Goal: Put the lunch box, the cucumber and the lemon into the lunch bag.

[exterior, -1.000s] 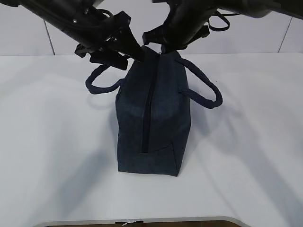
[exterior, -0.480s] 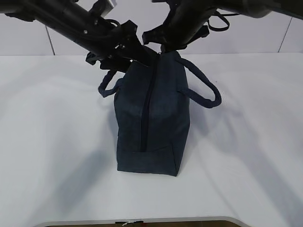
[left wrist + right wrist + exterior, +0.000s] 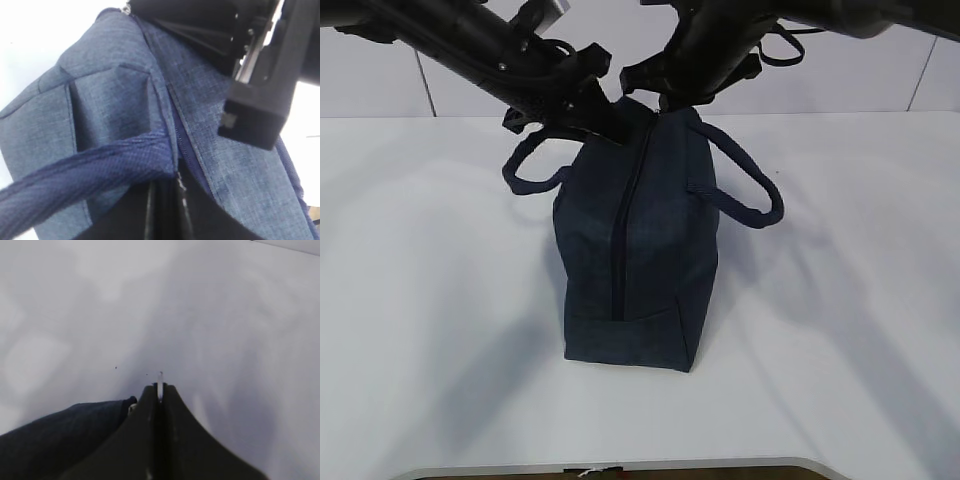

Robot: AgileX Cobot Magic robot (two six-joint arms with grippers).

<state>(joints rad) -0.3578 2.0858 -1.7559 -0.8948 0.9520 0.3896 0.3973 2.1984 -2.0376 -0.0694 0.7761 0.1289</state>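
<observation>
At the far end of the zipped lunch bag (image 3: pixel 635 240) standing mid-bench (image 3: pixel 440 350), the right pincer (image 3: pixel 160 390) is pinched tight, the left pincer's (image 3: pixel 605 125) grip unclear; next, seemingly, opening the zipper (image 3: pixel 618 250).

Beneath both grippers, the lunch bag (image 3: pixel 635 250) is dark navy with a fine heathered weave that reads as mottled denim blue close to the left gripper (image 3: pixel 167 210). Its zipper (image 3: pixel 620 240) runs as a darker navy line. The handles (image 3: pixel 745 190) on either side are deeper navy with a dotted woven texture. Both the left gripper and the right gripper (image 3: pixel 160 390) are matt black. The table (image 3: pixel 440 300) below them is plain white, with soft grey shadows.
</observation>
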